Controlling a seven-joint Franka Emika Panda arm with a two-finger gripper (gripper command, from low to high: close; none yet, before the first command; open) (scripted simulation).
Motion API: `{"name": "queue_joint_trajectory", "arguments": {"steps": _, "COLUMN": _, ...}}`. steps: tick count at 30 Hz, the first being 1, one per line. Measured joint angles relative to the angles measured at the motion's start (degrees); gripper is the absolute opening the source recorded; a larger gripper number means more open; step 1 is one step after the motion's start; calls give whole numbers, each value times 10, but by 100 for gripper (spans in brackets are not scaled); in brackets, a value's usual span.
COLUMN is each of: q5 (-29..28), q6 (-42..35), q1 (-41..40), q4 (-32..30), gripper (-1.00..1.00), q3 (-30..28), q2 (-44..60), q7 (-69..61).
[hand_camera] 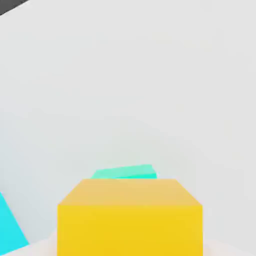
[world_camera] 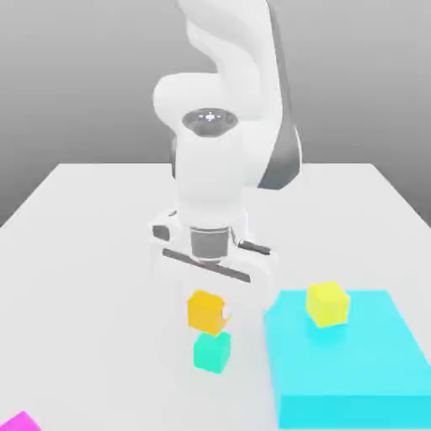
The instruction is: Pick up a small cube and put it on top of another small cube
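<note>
The small cube (world_camera: 205, 310), orange-yellow, hangs under the white hand, with my gripper (world_camera: 208, 316) shut on it. Directly beneath it on the white table stands another small cube (world_camera: 211, 352), teal-green. The orange one's underside is at or just above the teal one's top, and I cannot tell whether they touch. In the hand view the orange cube (hand_camera: 130, 217) sits close to the camera, and a strip of the teal cube (hand_camera: 125, 173) peeks out past it.
A large flat cyan block (world_camera: 353, 370) lies at the exterior view's right, close beside the teal cube, with a lemon-yellow cube (world_camera: 327, 303) on top. A magenta cube (world_camera: 20, 423) sits at the lower left corner. The cyan block (hand_camera: 10, 227) edges into the hand view.
</note>
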Motion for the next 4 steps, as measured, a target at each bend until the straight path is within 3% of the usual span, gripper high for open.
{"name": "queue_joint_trajectory", "arguments": {"steps": 1, "q5": -10, "q6": 15, "q1": 2, "q4": 0, "gripper": -100, "q3": -4, "q2": 17, "q7": 7}}
{"name": "queue_joint_trajectory", "arguments": {"steps": 2, "q5": -18, "q6": 27, "q1": 4, "q4": 1, "gripper": 100, "q3": -8, "q2": 29, "q7": 13}}
{"name": "queue_joint_trajectory", "arguments": {"steps": 4, "q5": -18, "q6": 27, "q1": 4, "q4": 1, "gripper": 100, "q3": -8, "q2": 29, "q7": 13}}
